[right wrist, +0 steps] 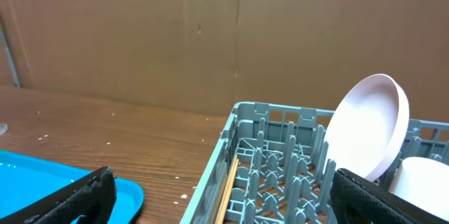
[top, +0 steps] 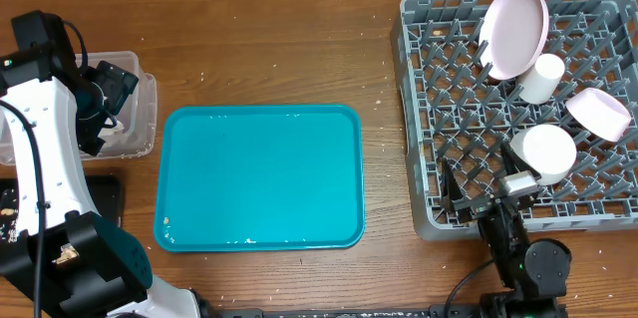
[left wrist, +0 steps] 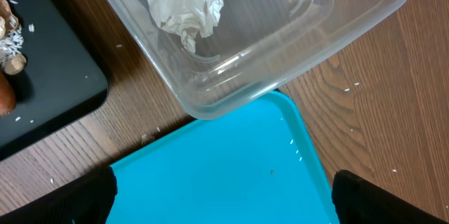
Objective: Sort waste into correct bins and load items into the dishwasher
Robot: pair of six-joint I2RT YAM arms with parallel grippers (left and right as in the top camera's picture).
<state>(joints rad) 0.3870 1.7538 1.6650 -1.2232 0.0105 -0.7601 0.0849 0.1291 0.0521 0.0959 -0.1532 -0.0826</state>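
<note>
The grey dish rack (top: 424, 109) at the right holds the pink plate (top: 514, 29) on edge, the white cup (top: 543, 78), the pink dish (top: 598, 113) and the white bowl (top: 548, 152). The clear tub (left wrist: 337, 20) holds the crumpled, silvery-white wrapper (left wrist: 184, 3). The black tray (left wrist: 49, 90) holds rice-like crumbs (left wrist: 10, 41) and the orange carrot (left wrist: 3, 94). My left gripper (left wrist: 224, 196) is open and empty above the teal tray's corner beside the tub; it also shows in the overhead view (top: 100, 129). My right gripper (right wrist: 224, 196) is open and empty at the rack's front edge (top: 483, 186).
The flat teal tray (top: 259, 178) lies mid-table with a few specks on it. A thin tan stick (right wrist: 228, 189) lies inside the rack's left wall. A cardboard wall stands behind the table. Crumbs are scattered on the wood.
</note>
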